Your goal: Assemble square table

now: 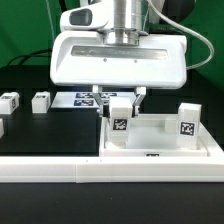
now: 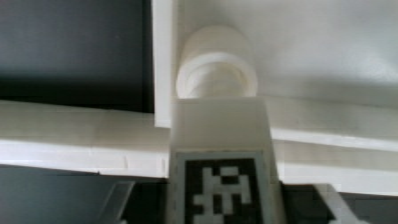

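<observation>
My gripper is shut on a white block leg with a black-white tag, holding it upright at the left near corner of the square table slab as the exterior view shows it. In the wrist view the leg runs between my dark fingers, and its far end meets a round corner socket. I cannot tell whether it is seated. A second tagged leg stands upright at the slab's right corner.
Three loose legs lie on the black board at the exterior view's left. The marker board lies behind my gripper. A long white rail borders the board in front.
</observation>
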You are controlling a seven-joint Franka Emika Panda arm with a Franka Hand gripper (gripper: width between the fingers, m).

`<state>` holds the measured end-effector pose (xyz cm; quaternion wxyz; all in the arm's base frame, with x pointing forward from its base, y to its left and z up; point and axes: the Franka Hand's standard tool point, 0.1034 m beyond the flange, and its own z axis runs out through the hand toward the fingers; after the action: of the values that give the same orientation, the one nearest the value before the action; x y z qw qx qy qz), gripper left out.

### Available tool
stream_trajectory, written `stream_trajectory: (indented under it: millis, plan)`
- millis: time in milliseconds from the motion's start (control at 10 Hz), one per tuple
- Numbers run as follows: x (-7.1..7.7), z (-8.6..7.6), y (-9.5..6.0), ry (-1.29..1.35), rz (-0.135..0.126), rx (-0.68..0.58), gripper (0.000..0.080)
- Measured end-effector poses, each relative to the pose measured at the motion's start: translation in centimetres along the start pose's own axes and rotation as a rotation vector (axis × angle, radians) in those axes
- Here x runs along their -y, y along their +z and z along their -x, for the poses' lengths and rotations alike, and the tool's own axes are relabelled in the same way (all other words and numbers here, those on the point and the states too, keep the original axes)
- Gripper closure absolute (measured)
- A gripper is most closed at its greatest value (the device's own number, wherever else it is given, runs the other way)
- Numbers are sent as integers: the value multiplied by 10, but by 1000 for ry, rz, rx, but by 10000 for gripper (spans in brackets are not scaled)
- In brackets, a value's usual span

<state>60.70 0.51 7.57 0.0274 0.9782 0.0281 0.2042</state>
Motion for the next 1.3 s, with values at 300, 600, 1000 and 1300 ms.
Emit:
stream_trajectory:
  millis: [300, 600, 1000, 1300]
  plan:
    - [0, 3, -1, -5, 10, -37, 509]
    - [0, 3, -1, -9, 21, -78, 509]
    - [-3, 2, 0, -9, 30, -109, 509]
    - [-7, 1, -1, -1, 30, -98, 509]
